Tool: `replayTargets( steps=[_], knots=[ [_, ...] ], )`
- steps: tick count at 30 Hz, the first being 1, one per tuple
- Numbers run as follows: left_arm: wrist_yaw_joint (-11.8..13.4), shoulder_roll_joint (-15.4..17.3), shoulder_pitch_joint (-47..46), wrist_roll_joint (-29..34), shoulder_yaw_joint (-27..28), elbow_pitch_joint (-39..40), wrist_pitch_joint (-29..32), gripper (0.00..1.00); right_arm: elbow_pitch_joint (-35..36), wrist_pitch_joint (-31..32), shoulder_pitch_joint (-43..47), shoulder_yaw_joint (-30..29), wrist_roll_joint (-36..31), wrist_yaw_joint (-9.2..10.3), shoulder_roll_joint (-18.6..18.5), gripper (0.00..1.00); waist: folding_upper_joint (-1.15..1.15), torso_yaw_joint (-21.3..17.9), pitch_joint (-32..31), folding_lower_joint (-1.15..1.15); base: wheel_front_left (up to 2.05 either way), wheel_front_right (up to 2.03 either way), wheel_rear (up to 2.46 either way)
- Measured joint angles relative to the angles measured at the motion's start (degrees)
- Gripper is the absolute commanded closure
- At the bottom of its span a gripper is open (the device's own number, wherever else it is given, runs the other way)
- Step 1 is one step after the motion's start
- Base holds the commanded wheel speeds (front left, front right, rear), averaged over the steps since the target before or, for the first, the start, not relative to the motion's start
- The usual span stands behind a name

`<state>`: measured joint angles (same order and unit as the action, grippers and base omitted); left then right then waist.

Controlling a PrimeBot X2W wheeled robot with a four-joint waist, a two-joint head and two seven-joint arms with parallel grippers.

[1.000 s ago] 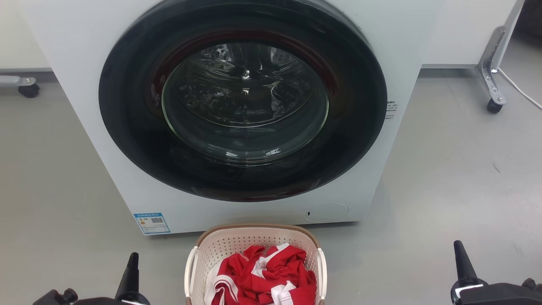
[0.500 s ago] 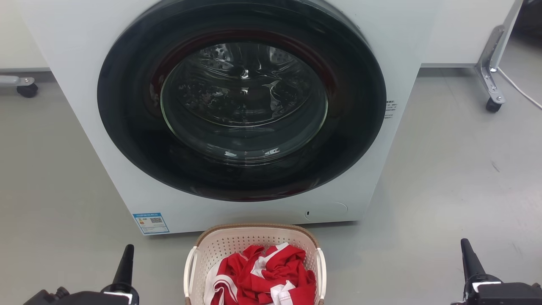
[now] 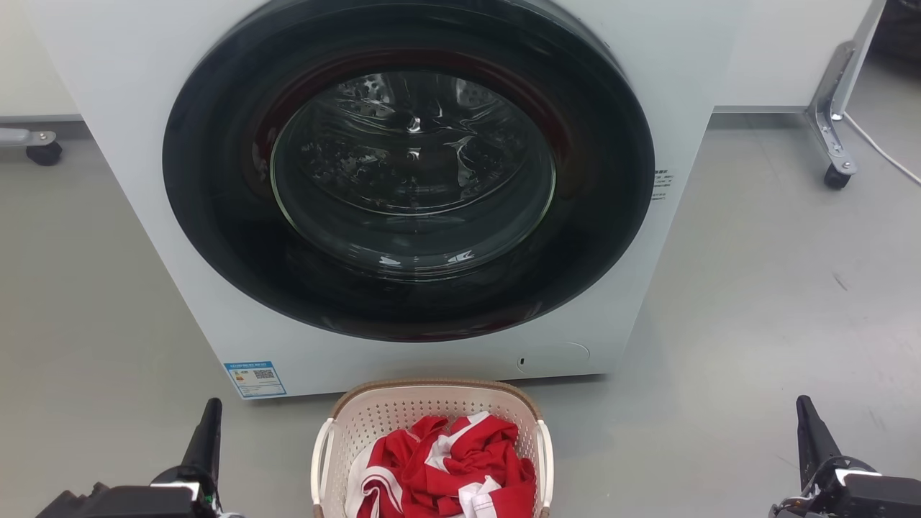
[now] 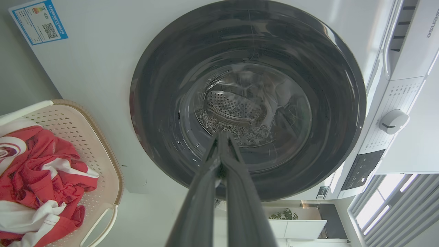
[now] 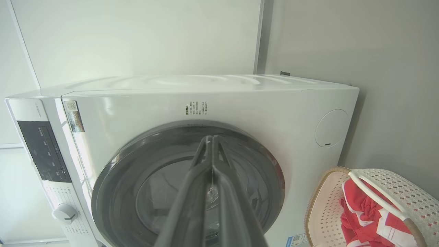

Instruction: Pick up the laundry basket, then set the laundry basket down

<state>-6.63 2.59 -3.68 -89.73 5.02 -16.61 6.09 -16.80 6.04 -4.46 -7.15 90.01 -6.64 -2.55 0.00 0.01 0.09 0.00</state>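
Down at the lower edge of the head view, my left fingers (image 3: pixel 205 435) and my right fingers (image 3: pixel 813 435) pointed up from either side, each pair pressed narrow with the tips together and holding nothing. Both wrist views showed the same closed tips against the washer door.

Between them, well apart from both, the laundry basket (image 3: pixel 388 424) stood on the grey floor (image 3: pixel 755 324), a crumpled red-and-white garment (image 3: pixel 446 467) heaped inside it. Its white handles (image 3: pixel 320 460) ran along the two sides, free of any grip.

I judged that this fitted two stages alike: the basket waiting on the floor to be lifted, or the basket already set back down and let go. The pictures did not settle which. Either way, any move of my arms had to mind those handles and the soft heap, which could shift.

Just behind the brown rim rose the front of the white washing machine (image 3: pixel 115 180), its round dark door (image 3: pixel 410 165) shut, so there was little room forward. Whether rim and washer touched, I could not tell. Open floor lay wide to both sides. Farther off, a metal leg on a caster (image 3: pixel 835 144) with a pale cable stood at the right, and another caster (image 3: pixel 44 152) at the left.
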Motion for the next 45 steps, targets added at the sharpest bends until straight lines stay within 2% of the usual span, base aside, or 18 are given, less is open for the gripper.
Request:
replayTargets(
  steps=[4, 45],
  knots=[
    [-0.47, -0.12, -0.93, -1.94, 0.15, -0.25, 0.43, 1.0, -0.27, 0.45, -0.13, -0.41, 1.44, -0.18, 0.02, 1.0, 0.0, -0.02, 0.01, 0.0, 0.0, 0.0, 0.0],
    [-0.47, -0.19, -0.93, -1.98, 0.15, -0.34, 0.43, 1.0, -0.31, 0.45, -0.83, -0.42, 1.52, -0.19, 0.04, 1.0, 0.0, -0.02, 0.01, 0.0, 0.0, 0.0, 0.0]
  ],
)
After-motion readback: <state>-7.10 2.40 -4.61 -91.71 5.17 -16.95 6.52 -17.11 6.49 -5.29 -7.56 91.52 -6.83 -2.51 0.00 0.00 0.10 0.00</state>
